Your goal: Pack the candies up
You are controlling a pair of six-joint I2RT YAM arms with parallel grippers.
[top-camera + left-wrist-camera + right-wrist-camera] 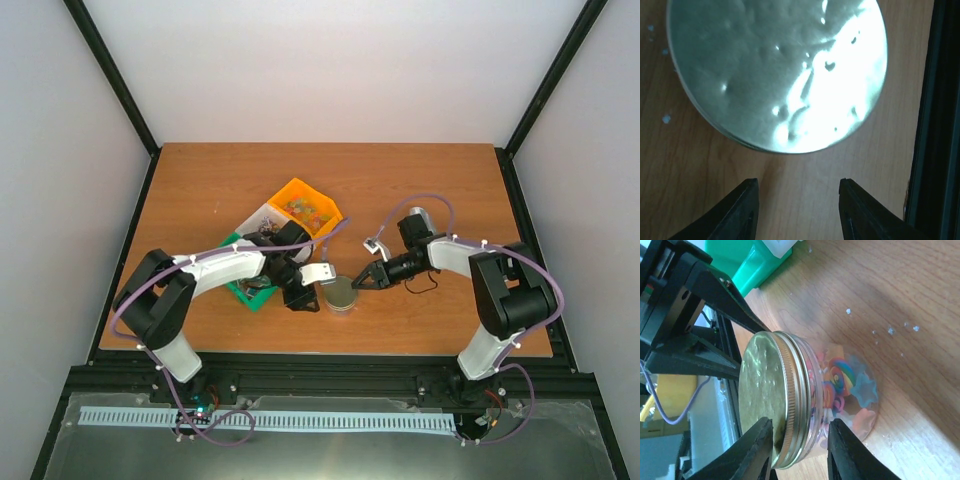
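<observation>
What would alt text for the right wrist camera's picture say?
A round clear jar with a gold metal screw lid, colourful candies inside, stands on a wooden table, seen sideways. The right arm's black claw is open around the lid's rim; a green plastic bin lies beyond.

The jar stands on the table, bins behind-left of it, candies in the rearmost.
</observation>
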